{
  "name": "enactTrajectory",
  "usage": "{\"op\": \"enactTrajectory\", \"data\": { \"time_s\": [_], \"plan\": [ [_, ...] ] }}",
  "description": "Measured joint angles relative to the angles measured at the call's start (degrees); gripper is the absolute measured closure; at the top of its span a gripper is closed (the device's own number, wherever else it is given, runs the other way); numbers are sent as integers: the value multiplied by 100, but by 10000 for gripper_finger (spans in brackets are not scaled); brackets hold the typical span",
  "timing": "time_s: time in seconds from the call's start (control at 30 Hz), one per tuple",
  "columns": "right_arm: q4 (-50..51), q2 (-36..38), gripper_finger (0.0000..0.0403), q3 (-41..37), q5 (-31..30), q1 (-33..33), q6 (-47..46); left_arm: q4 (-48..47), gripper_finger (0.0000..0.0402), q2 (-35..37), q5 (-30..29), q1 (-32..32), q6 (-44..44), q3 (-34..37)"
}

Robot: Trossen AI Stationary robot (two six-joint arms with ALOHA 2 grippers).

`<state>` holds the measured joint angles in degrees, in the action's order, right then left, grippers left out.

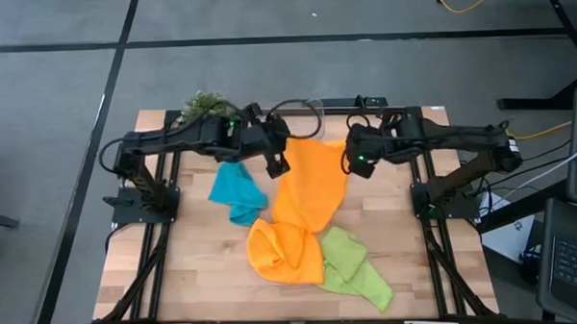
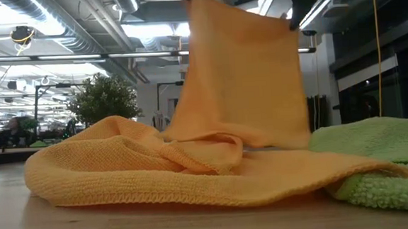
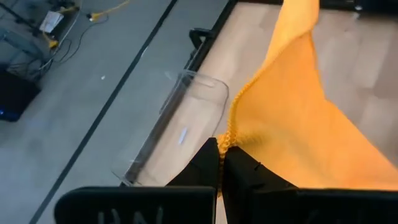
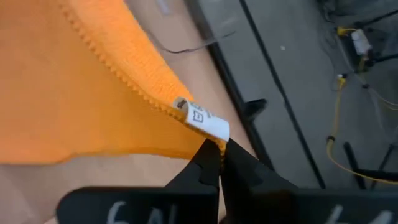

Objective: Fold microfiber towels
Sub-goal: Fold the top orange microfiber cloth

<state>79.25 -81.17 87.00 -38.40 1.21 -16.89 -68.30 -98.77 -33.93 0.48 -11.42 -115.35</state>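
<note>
Orange fuzzy microfiber cloth (image 1: 313, 185) hangs pinched by its two upper corners: the left gripper (image 1: 277, 166) and right gripper (image 1: 351, 166) each clamp one, above the wooden table (image 1: 177, 272). Below lie a second crumpled orange towel (image 1: 284, 251), teal towel (image 1: 238, 191) and lime-green towel (image 1: 355, 267).

I see a fuzzy orange microfiber towel (image 1: 310, 185) with knit-ribbed edge, glossy white label (image 4: 208, 121) at its corner, nubby lime green towel (image 2: 384, 157) at four o'clock, clear smooth plastic tub (image 3: 186, 124), matt pale wood table (image 1: 186, 262)
</note>
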Motion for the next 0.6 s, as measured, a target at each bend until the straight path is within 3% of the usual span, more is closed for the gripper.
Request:
{"op": "enactTrajectory", "data": {
  "time_s": [0.1, 0.2, 0.37, 0.6],
  "plan": [
    [12, 17, 401, 278, 167, 79, 196, 21, 401, -8, 77, 107, 1, 0],
    [115, 28, 401, 819, 793, 81, 303, 82, 401, 36, 354, 112, -50, 0],
    [437, 38, 401, 2002, 2443, -35, 42, 397, 401, 362, 1214, -198, -437, -7],
    [547, 31, 401, 3492, 4554, -489, -585, 1092, 401, 867, 1935, -918, -949, -4]
  ]
}}
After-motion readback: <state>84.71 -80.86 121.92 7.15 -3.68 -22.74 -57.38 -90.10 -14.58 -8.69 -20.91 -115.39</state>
